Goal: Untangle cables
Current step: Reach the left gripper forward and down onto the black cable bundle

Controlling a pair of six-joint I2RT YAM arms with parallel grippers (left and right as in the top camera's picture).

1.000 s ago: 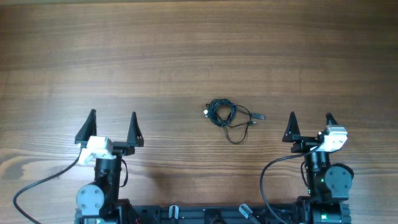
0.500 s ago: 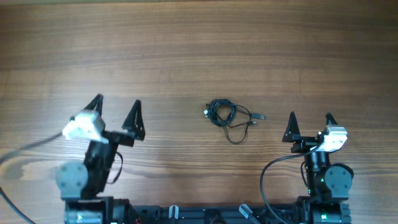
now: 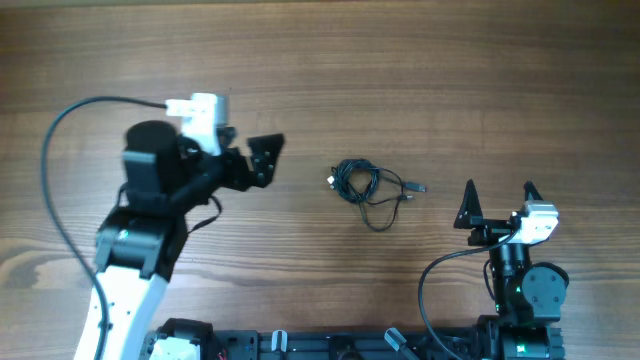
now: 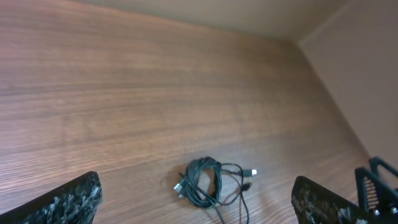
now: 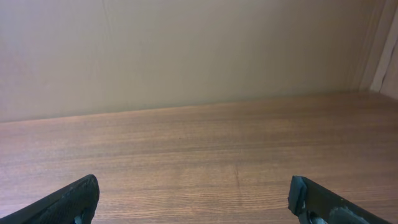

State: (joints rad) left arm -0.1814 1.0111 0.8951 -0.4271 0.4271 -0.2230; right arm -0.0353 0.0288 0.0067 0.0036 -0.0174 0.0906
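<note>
While the left black two-finger pincer (image 3: pixel 262 160) hangs released over the brown wood-grain desk (image 3: pixel 420 60), pointing right, one small tangled bundle of thin black cables (image 3: pixel 357 182) lies mid-desk, open wood on every side. The right black pincer (image 3: pixel 499 200), also released, sits near the desk's front edge, well apart.

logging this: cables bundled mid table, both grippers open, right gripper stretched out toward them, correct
No: the overhead view shows the left gripper stretched toward the cables; the right gripper sits back at the near edge. The rest holds.
</note>
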